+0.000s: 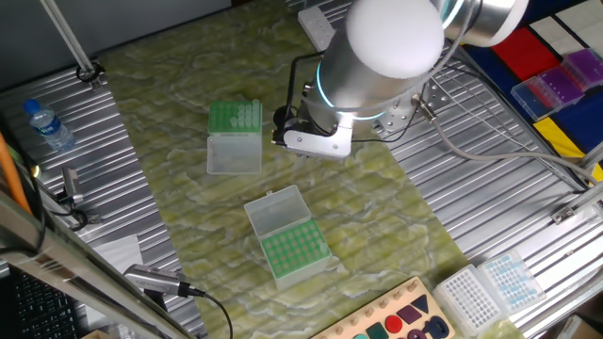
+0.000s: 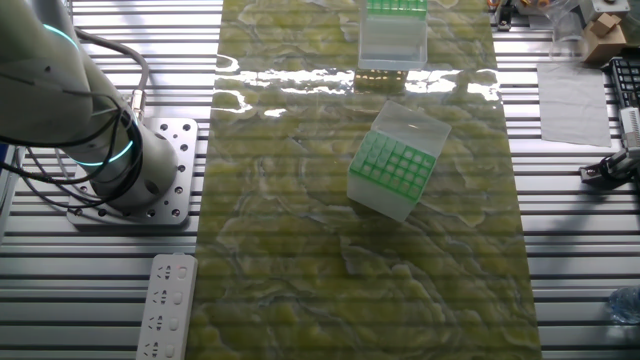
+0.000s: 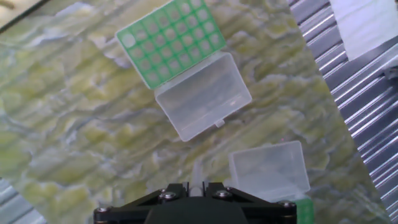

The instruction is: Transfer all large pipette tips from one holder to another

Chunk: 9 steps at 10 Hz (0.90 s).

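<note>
Green-racked tip box (image 2: pixel 393 172) sits tilted mid-mat; second holder (image 2: pixel 392 35) beyond it on the mat, well apart.

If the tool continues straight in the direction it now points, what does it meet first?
Probably the green-yellow mat, between the two open tip boxes; depth is unclear. The tool seems to hold a pale tip.

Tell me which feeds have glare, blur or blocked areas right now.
The other fixed view: bright glare band across the mat, just before the far tip box. One fixed view: the arm's pale out-of-focus housing blocks the top centre. Hand view: soft overall, gripper mount fills the bottom edge; jaws' state unclear.
</note>
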Each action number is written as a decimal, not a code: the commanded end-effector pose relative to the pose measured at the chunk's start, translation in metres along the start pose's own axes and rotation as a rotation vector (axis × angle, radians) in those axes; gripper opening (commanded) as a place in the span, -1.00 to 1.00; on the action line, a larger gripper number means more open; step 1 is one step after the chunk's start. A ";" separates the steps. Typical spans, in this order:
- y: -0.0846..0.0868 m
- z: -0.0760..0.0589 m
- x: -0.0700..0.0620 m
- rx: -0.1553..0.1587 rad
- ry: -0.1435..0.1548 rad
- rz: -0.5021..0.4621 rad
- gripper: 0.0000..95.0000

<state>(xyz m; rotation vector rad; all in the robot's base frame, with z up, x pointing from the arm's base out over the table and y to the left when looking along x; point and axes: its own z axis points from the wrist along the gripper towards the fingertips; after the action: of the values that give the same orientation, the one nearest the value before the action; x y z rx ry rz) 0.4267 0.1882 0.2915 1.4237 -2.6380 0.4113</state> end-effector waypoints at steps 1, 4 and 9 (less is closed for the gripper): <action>-0.022 -0.002 0.039 0.012 -0.001 0.009 -1.00; -0.043 0.010 0.082 0.017 -0.012 -0.035 -1.00; -0.052 0.025 0.101 0.097 -0.031 -0.094 -1.00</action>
<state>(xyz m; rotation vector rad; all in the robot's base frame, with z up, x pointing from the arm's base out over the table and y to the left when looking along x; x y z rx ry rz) 0.4131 0.0721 0.3006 1.5928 -2.5937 0.5279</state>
